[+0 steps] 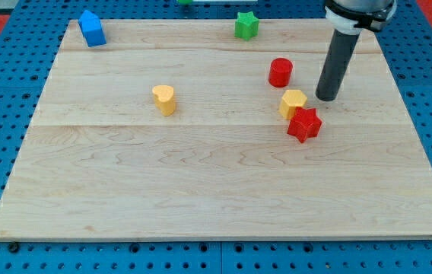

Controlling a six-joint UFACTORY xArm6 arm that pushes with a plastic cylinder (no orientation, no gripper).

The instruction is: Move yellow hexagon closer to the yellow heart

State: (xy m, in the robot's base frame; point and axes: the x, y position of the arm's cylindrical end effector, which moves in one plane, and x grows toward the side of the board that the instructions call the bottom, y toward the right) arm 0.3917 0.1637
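The yellow hexagon (293,102) lies flat on the desk just beside the end effector's tip (325,98), toward the view's left and slightly lower, not visibly touching it. The yellow heart (164,99) sits upright, well apart from the tip, far toward the view's left at about the same height.

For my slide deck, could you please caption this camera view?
My tip rests just right of the yellow hexagon, which touches a red star; the yellow heart sits far to the view's left.
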